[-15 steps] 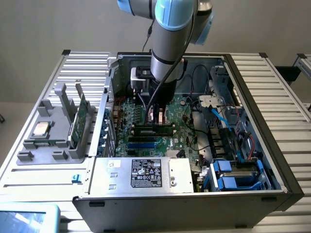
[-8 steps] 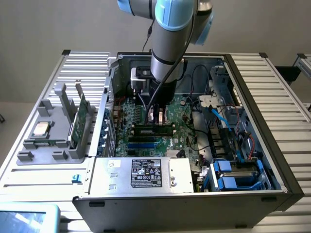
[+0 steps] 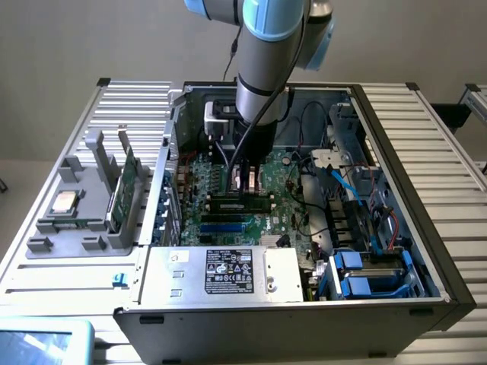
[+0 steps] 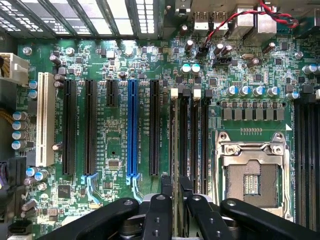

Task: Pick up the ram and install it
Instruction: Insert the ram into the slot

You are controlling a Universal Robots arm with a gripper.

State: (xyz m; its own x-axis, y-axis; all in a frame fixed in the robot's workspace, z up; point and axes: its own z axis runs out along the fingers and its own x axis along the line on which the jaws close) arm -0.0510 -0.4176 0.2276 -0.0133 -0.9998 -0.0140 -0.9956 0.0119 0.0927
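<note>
Two slightly parted fingers (image 4: 160, 215) straddle one slotted ram (image 4: 175, 145), gripping nothing.

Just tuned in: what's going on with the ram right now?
The arm's gripper is down inside the open case, at the motherboard's memory slots. The ram stands on edge in one slot, right at the gripper; whether it is gripped I can't tell. A second green board and a processor chip sit in the grey holder on the exterior view's left.

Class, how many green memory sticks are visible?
1: the ram slotted into the motherboard. Others may be hidden.
</note>
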